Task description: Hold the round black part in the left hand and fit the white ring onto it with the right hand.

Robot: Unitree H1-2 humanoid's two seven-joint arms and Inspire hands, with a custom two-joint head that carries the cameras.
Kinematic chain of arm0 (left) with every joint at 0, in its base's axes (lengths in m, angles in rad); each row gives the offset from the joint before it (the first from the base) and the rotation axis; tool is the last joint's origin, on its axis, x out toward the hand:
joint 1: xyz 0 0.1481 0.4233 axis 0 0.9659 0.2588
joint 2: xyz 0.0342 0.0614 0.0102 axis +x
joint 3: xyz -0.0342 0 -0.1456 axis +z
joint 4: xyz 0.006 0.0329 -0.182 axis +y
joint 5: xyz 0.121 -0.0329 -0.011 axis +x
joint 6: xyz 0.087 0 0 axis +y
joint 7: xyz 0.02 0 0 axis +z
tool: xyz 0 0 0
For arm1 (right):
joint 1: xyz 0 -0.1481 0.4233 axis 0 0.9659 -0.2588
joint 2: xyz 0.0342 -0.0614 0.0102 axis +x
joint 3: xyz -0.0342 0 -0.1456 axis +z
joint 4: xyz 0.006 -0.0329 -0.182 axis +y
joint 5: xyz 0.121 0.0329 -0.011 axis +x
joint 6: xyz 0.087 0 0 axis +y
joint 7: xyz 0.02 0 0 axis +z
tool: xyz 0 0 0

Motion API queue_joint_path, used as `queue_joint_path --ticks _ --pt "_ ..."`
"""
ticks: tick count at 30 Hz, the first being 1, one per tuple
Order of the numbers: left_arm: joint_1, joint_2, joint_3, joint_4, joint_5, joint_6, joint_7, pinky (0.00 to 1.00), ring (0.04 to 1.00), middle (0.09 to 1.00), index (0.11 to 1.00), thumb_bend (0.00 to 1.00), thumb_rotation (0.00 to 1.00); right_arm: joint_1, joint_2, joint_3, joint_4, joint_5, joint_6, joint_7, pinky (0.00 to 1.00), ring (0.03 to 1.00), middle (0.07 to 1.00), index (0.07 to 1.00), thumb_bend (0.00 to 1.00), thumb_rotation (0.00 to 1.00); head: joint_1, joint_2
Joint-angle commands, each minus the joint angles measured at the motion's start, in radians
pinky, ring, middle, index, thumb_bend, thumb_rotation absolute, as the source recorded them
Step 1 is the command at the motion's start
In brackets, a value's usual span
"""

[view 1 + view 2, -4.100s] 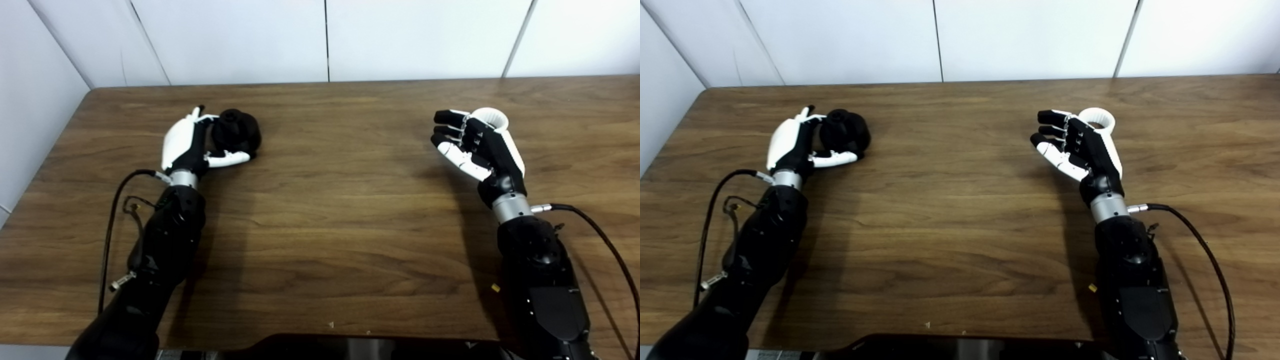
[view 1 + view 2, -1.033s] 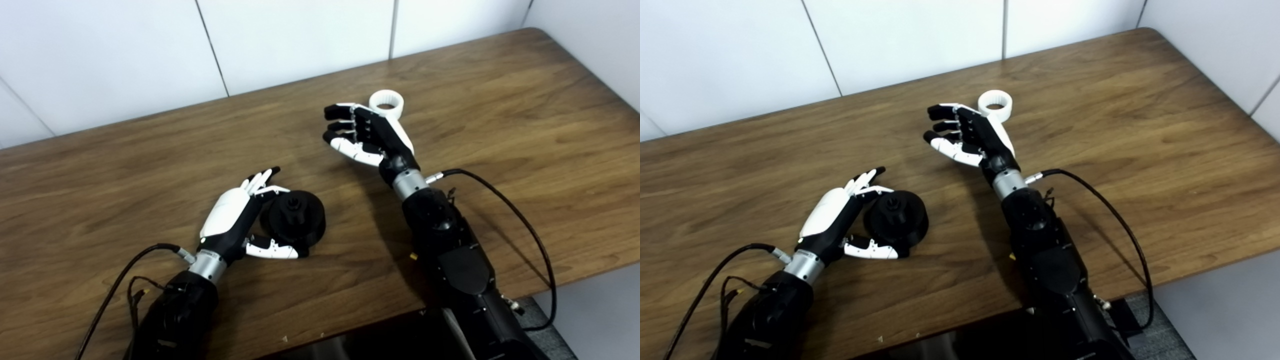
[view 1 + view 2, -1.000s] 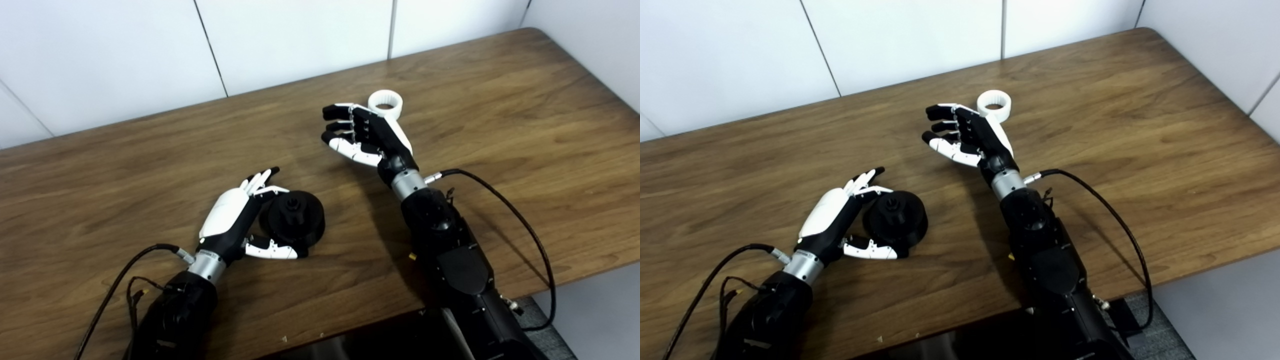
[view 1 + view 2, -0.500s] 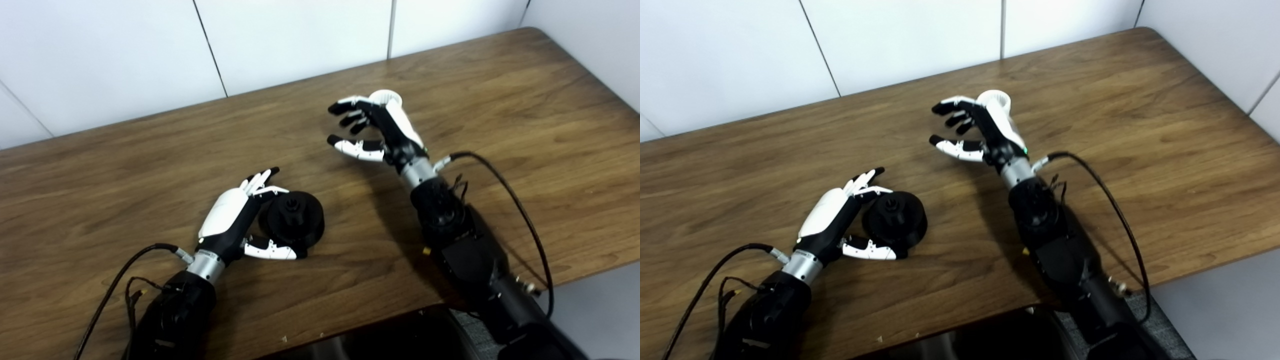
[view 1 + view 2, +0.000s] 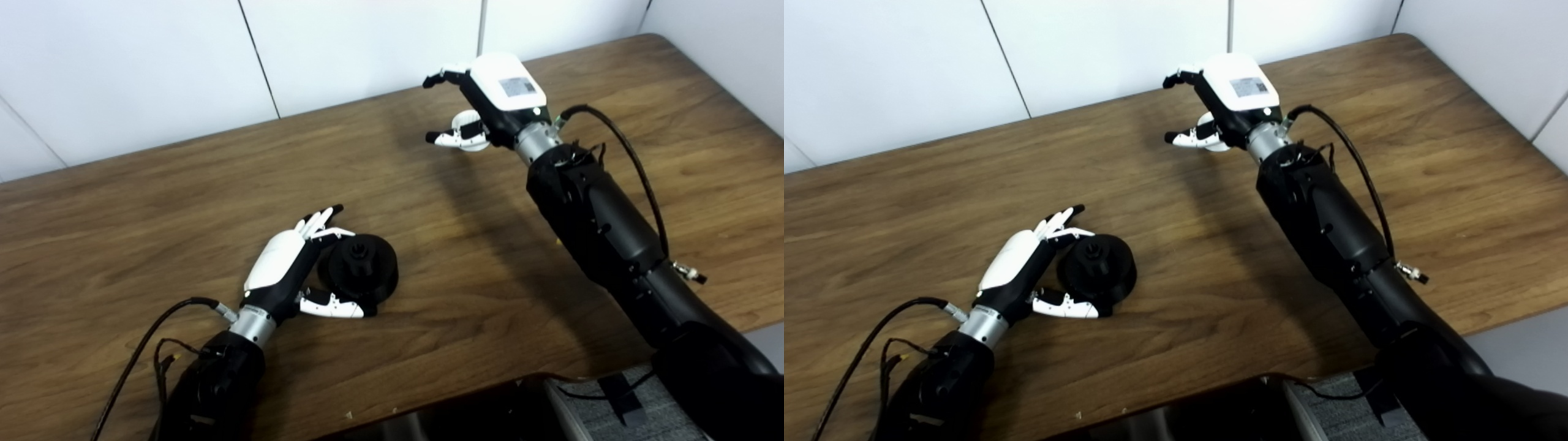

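Right robot hand (image 5: 484, 104) spread, palm down over ring (image 5: 470, 130) at table (image 5: 184, 184) 1 o'clock. Ring likely light, stiff: pinch across rim. Left robot hand (image 5: 288, 269) open, cupping black part (image 5: 361, 269) at 7 o'clock.

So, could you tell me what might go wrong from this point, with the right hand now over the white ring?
1. The right hand hides most of the white ring, so closing may nudge it along the table rather than grasp it.
2. The left hand only cups the round black part with open fingers; it could slide when the ring is pressed on.
3. The ring lies far from the black part, leaving a long carry in which it could slip.
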Motion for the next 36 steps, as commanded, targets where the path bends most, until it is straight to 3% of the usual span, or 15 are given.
queue_joint_path --ticks 1,10,18,28,36 --pt "-0.008 0.004 0.008 0.003 0.014 0.005 -0.012 1.0 1.0 1.0 0.673 1.0 0.36 -0.07 -0.037 -0.004 -0.015 -0.017 0.01 0.019 0.68 0.799 0.786 0.757 0.72 0.35 0.0 0.001" --pt "-0.006 -0.001 0.012 0.003 0.014 0.004 -0.013 1.0 1.0 1.0 0.674 1.0 0.36 -0.133 -0.087 0.011 0.002 -0.054 0.088 0.178 0.85 0.883 0.83 0.798 0.77 0.41 0.011 0.003" --pt "-0.004 -0.003 0.015 0.003 0.015 0.004 -0.016 1.0 1.0 1.0 0.675 1.0 0.36 -0.162 -0.128 0.039 0.058 -0.066 0.127 0.285 0.88 0.915 0.855 0.839 0.84 0.47 0.015 0.005" --pt "0.0 -0.002 0.018 -0.007 0.02 0.009 -0.02 1.0 1.0 1.0 0.674 1.0 0.35 -0.189 -0.133 0.065 0.122 -0.093 0.184 0.349 0.88 0.896 0.811 0.84 0.88 0.46 0.019 0.009" --pt "0.003 -0.004 0.023 -0.01 0.018 0.007 -0.021 1.0 1.0 1.0 0.673 1.0 0.34 -0.197 -0.141 0.084 0.173 -0.077 0.174 0.373 0.88 0.885 0.818 0.851 0.93 0.45 0.026 0.011"
